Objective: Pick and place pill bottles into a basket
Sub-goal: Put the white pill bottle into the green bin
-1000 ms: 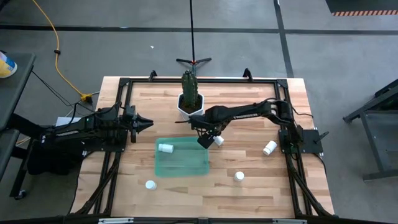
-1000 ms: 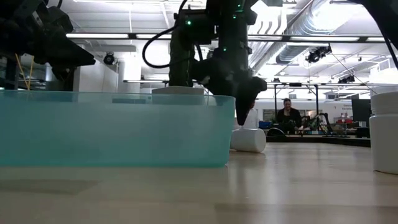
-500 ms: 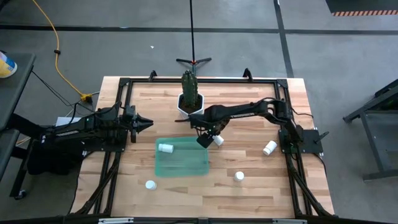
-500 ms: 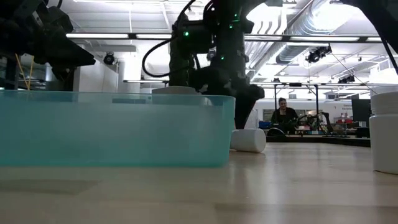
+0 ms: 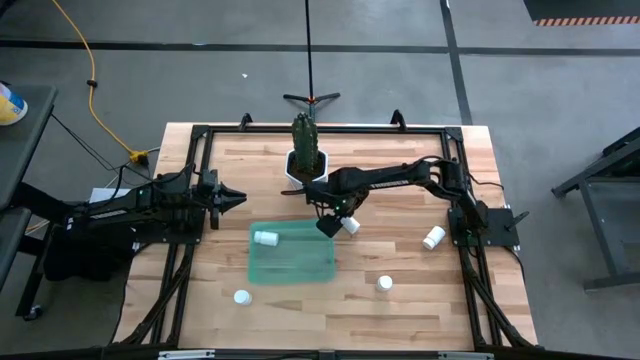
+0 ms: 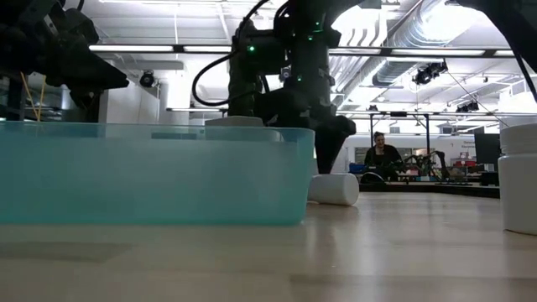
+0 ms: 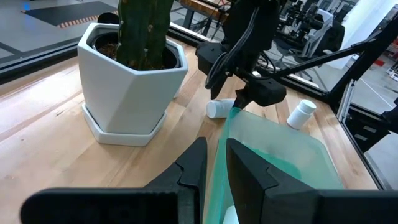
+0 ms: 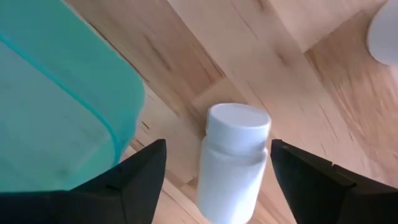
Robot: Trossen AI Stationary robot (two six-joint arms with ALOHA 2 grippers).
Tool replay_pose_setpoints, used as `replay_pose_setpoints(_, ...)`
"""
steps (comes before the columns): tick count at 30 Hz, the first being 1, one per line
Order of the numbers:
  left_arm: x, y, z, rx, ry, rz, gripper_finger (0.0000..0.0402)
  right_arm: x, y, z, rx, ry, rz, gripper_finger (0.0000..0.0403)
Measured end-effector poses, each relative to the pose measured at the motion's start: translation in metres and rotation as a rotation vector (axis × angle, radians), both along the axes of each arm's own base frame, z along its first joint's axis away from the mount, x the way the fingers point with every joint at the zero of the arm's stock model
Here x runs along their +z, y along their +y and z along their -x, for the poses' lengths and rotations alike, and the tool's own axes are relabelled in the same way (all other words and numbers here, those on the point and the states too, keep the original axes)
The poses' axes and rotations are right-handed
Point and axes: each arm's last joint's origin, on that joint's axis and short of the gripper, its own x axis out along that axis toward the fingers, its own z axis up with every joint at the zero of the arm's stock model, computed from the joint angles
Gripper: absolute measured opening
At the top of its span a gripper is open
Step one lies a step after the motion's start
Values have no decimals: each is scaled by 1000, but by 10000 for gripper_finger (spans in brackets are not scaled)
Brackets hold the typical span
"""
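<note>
While the left gripper (image 5: 240, 199) stays part open at nine o'clock, the right gripper (image 5: 336, 223) has dropped lower, fingers wide around a lying bottle (image 5: 350, 225) beside the basket (image 5: 290, 268).

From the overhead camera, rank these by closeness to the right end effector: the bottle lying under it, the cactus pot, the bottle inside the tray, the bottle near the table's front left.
Right end effector:
1. Bottle lying under it, beside the tray's right rear corner.
2. Cactus pot, behind it.
3. Bottle inside the tray, to its left.
4. Front-left bottle, farthest.
</note>
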Motion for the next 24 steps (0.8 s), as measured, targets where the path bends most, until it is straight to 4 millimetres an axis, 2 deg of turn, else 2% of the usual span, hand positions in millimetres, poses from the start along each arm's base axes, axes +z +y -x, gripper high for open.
replay_pose_setpoints(4, 0, 0, 0, 0, 0, 0, 97, -1, 0, 0, 10, -1, 1, 282)
replay_pose_setpoints(15, 0, 0, 0, 0, 1, 0, 97, -23, 0, -3, 24, 55, -9, 282)
replay_pose_setpoints(24, 0, 0, 0, 0, 0, 0, 97, -25, 1, -4, 43, 54, -11, 265)
